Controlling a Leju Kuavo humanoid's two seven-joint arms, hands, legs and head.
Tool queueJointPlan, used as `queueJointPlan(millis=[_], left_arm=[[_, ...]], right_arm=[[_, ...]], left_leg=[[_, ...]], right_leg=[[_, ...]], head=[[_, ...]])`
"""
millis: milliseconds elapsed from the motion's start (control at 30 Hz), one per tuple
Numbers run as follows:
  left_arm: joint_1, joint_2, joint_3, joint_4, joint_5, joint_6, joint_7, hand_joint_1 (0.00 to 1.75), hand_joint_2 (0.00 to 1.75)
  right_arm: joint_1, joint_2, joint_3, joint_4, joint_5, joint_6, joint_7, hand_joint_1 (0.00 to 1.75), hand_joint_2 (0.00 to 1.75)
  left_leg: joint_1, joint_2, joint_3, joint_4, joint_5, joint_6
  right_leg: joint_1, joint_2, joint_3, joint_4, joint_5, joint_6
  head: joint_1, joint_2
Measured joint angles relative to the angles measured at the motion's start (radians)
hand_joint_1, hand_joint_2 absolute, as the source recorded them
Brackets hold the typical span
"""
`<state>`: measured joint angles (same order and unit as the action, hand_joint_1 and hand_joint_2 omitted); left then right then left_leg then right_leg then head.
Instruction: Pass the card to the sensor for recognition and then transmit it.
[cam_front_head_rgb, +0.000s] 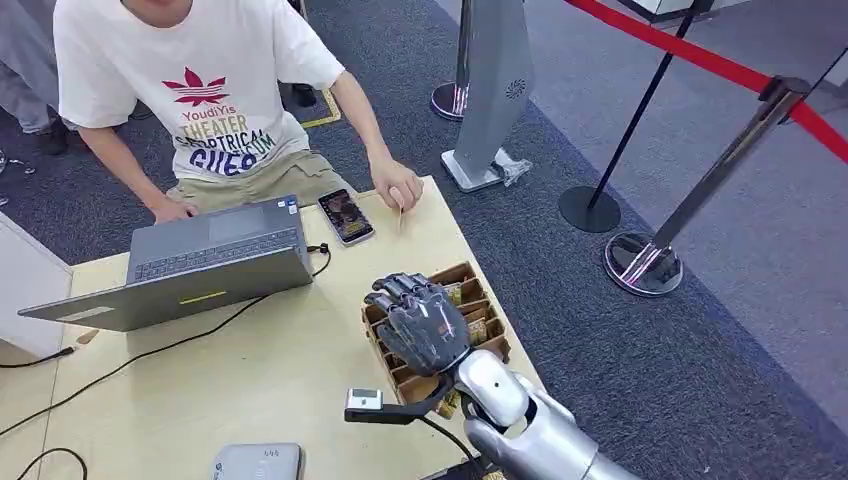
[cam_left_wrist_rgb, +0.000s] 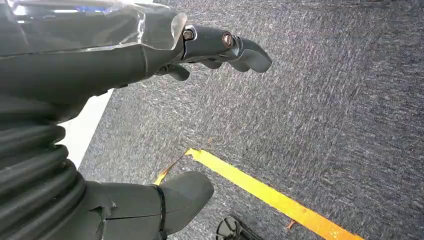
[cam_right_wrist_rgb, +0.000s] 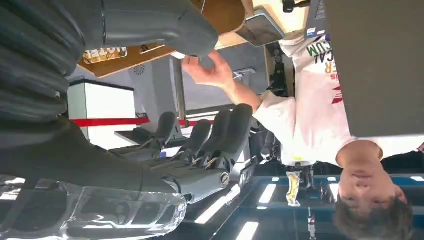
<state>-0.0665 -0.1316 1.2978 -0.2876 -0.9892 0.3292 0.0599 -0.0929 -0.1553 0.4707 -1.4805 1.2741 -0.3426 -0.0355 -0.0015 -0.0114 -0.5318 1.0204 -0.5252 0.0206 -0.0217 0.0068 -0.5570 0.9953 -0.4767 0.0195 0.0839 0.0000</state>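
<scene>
A brown slotted cardboard box (cam_front_head_rgb: 462, 277) near the table's right edge holds several printed cards (cam_front_head_rgb: 486, 326) on edge. My right hand (cam_front_head_rgb: 420, 318) hovers over the box, palm down, fingers bent toward the slots; in the right wrist view its fingers (cam_right_wrist_rgb: 220, 135) and thumb (cam_right_wrist_rgb: 165, 22) are apart with nothing between them. Near the front of the table my small white wrist camera (cam_front_head_rgb: 364, 399) sits on a black arm fixed to my right wrist. My left hand (cam_left_wrist_rgb: 220, 47) hangs over the carpet, holding nothing, fingers loosely bent.
A person in a white T-shirt sits across the table, one hand (cam_front_head_rgb: 397, 187) pinching a small card near the far edge. An open laptop (cam_front_head_rgb: 205, 262), a phone (cam_front_head_rgb: 346, 216), cables and a grey device (cam_front_head_rgb: 257, 462) lie on the table (cam_front_head_rgb: 290, 360). Barrier posts (cam_front_head_rgb: 645, 262) stand to the right.
</scene>
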Motion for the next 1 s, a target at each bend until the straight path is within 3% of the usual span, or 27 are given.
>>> queueJointPlan(millis=[267,933,1000], left_arm=[[0.001,-0.009,0.0,-0.011,0.0,-0.002,-0.002,0.0,1.75],[0.0,-0.019,0.0,-0.041,-0.026,-0.003,0.004,0.0,1.75],[0.0,-0.019,0.0,-0.042,-0.027,-0.003,0.003,0.0,1.75]], right_arm=[[-0.014,0.001,0.001,0.031,-0.006,0.007,-0.006,0.96,1.75],[0.002,0.01,-0.036,0.044,0.021,0.021,0.018,0.91,1.75],[0.004,0.011,-0.04,0.045,0.022,0.024,0.019,0.98,1.75]], left_leg=[[0.0,0.0,0.0,0.0,0.0,0.0],[0.0,0.0,0.0,0.0,0.0,0.0],[0.0,0.0,0.0,0.0,0.0,0.0]], right_leg=[[0.0,0.0,0.0,0.0,0.0,0.0],[0.0,0.0,0.0,0.0,0.0,0.0],[0.0,0.0,0.0,0.0,0.0,0.0]], head=[[0.0,0.0],[0.0,0.0],[0.0,0.0]])
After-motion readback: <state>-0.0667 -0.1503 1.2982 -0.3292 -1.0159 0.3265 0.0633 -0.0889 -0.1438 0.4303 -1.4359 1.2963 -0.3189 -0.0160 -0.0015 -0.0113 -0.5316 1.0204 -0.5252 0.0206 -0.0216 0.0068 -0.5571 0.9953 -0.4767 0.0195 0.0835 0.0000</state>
